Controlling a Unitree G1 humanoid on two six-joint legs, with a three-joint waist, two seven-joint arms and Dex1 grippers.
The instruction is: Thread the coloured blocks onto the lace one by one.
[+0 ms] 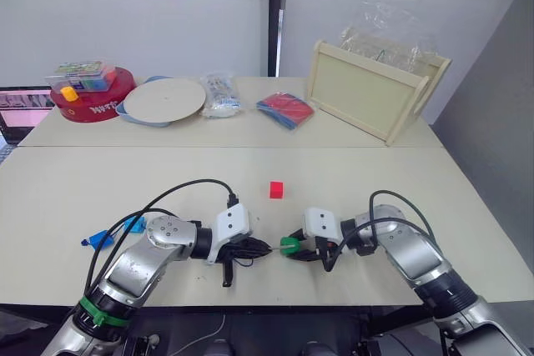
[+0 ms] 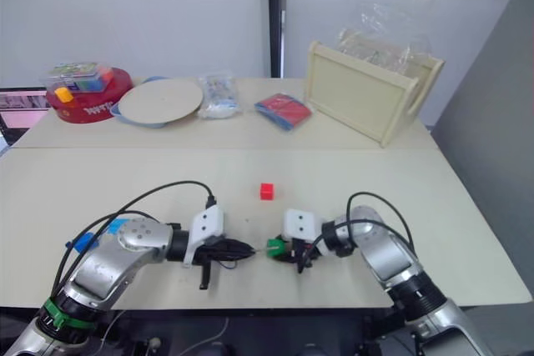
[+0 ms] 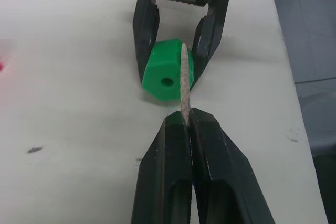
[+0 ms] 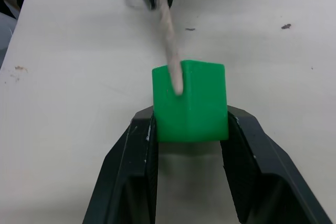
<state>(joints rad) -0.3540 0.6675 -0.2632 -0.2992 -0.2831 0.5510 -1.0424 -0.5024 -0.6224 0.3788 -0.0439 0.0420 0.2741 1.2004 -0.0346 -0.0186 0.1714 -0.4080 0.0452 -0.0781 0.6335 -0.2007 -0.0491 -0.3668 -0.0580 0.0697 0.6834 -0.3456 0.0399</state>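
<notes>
My right gripper (image 1: 300,246) is shut on a green block (image 1: 289,246) just above the table's front edge. My left gripper (image 1: 267,248) faces it from the left, shut on the pale stiff tip (image 3: 184,80) of the lace. In the left wrist view the tip lies across the green block (image 3: 167,74) just beside its round hole, not inside it. In the right wrist view the lace tip (image 4: 170,51) presses on the green block's (image 4: 191,103) face. A red block (image 1: 276,189) lies on the table farther back. Two blue blocks (image 1: 98,239) (image 1: 133,224) lie by my left forearm.
Along the back of the table stand a red tin (image 1: 93,97) with a box of pieces on it, a pale plate (image 1: 164,99), a clear packet (image 1: 220,94), a red-and-blue packet (image 1: 285,109) and a tilted wooden tray (image 1: 371,89). Black cables loop over both wrists.
</notes>
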